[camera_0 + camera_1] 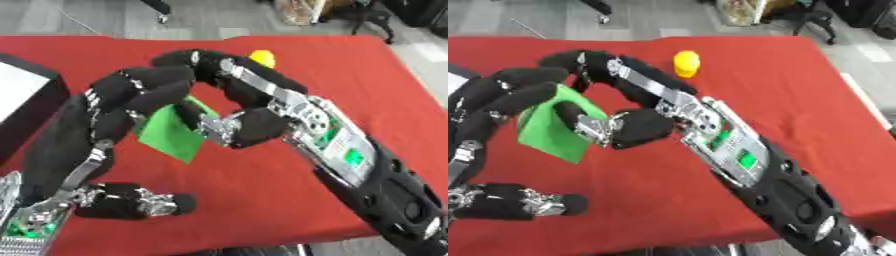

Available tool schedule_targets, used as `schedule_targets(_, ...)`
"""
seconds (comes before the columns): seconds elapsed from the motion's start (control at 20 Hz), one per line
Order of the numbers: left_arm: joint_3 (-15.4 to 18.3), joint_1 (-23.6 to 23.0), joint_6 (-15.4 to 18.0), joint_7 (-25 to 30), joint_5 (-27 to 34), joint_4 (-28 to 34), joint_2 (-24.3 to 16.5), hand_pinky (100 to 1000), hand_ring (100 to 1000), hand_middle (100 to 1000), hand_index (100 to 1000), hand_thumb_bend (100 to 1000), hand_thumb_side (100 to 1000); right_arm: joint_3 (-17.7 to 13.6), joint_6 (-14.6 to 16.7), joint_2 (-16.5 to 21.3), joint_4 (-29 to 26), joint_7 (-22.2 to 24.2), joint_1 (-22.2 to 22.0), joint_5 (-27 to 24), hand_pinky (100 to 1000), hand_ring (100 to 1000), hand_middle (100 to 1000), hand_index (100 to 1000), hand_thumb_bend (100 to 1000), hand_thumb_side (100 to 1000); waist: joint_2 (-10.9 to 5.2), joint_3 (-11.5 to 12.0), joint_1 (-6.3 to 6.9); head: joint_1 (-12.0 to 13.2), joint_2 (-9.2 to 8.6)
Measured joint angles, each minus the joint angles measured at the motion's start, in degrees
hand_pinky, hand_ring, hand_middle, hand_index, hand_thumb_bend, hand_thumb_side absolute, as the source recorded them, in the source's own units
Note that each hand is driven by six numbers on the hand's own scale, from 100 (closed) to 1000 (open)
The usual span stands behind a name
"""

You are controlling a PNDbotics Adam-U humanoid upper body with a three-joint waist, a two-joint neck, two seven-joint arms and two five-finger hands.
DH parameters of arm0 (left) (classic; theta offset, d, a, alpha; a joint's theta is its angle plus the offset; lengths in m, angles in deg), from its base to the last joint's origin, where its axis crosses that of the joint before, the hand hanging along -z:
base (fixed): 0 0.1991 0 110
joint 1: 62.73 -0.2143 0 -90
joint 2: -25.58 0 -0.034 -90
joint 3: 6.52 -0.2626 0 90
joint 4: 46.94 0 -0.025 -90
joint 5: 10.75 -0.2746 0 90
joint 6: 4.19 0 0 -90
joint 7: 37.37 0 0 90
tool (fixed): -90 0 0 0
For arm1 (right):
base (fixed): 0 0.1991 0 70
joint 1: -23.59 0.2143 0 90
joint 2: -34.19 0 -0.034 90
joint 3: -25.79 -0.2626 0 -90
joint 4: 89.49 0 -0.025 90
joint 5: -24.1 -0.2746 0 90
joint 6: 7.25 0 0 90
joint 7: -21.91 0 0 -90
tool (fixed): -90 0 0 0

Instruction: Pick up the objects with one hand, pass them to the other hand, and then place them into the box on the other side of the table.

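Above red table [798, 100], both hands' fingers [509, 97] clasp the green sheet [549, 132] between them.

The tabletop [798, 90] is showing plain red; the flat sheet [549, 132] bright green; the small object [686, 63] yellow; the fingers [140, 92] black.
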Motion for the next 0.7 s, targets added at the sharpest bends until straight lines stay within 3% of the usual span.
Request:
schedule_targets(0.5, -0.56, 0.71, 1.66, 1.79, -3.60, 0.07, -0.44, 844, 823, 859, 967, 876, 161, 0.73, -1.12, -0.03, 0.00, 0.69, -0.18, -1.03, 1000, 498, 397, 885, 100, 470, -0.01, 0.01, 0.12, 1.24, 0.00)
schedule_targets(0.55, -0.56, 0.71, 1.59, 1.73, -4.00, 0.10, -0.44, 844, 823, 859, 967, 811, 121, 0.74, -1.13, -0.03, 0.00, 0.76, -0.17, -1.10, 1000, 498, 397, 885, 100, 470, -0.01, 0.01, 0.12, 1.35, 0.00)
schedule_targets(0.6, -0.54, 0.71, 1.45, 1.62, -4.36, 0.12, -0.44, 844, 823, 860, 967, 868, 157, 0.75, -1.13, -0.03, 0.00, 0.81, -0.17, -1.17, 1000, 498, 397, 885, 100, 470, -0.01, 0.02, 0.12, 1.43, 0.00)
schedule_targets(0.7, -0.50, 0.71, 1.09, 1.38, -5.03, 0.19, -0.44, 846, 824, 859, 967, 868, 151, 0.78, -1.06, -0.03, 0.00, 0.92, -0.17, -1.25, 1000, 497, 396, 885, 100, 467, -0.01, 0.02, 0.14, 1.54, 0.00)
